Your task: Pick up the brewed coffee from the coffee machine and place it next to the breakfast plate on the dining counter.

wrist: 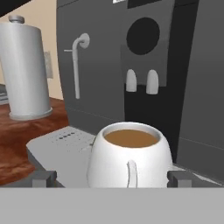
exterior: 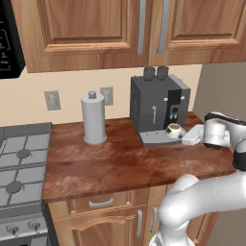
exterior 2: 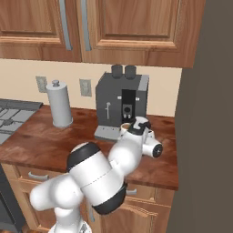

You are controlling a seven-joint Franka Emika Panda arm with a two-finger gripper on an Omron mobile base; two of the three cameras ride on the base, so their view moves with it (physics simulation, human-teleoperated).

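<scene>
pincer spread wide at the mug on the coffee machine's tray

left base view: the coffee machine stands at the back of the reddish wood desk, the brewed coffee on its grey drip tray under the spout; the pincer comes in from the right, just beside the mug; a grey paper towel holder stands to the left, a stove at the far left. right base view: the arm bends over the desk edge, its hand in front of the machine; the mug's rim peeks out just behind the wrist. hand view: the mug fills the lower middle, handle facing the camera, light-brown coffee inside; the two dark fingertips stand apart, one at each side of it, not visibly touching.
</scene>
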